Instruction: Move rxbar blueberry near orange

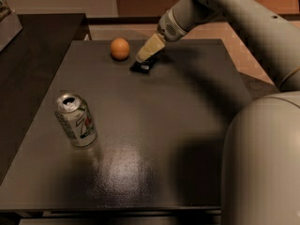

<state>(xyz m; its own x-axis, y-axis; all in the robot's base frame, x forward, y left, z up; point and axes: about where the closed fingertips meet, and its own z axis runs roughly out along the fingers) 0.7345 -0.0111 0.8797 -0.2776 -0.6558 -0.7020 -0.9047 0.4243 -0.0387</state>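
Nearest you, toward 8 o'clock on the desk (178,107), a soda can (76,120) stands upright. Farther back, around 12 o'clock, you see the rxbar blueberry (142,67) resting on the desk, with the gripper (143,58) reaching down from 2 o'clock, its jaws open just above the bar's far end. The orange (120,48) sits just beside the bar, at its 10 o'clock, not touching.

A "7" shows on the soda can (76,121); pincer (146,56) at rxbar blueberry (142,66).
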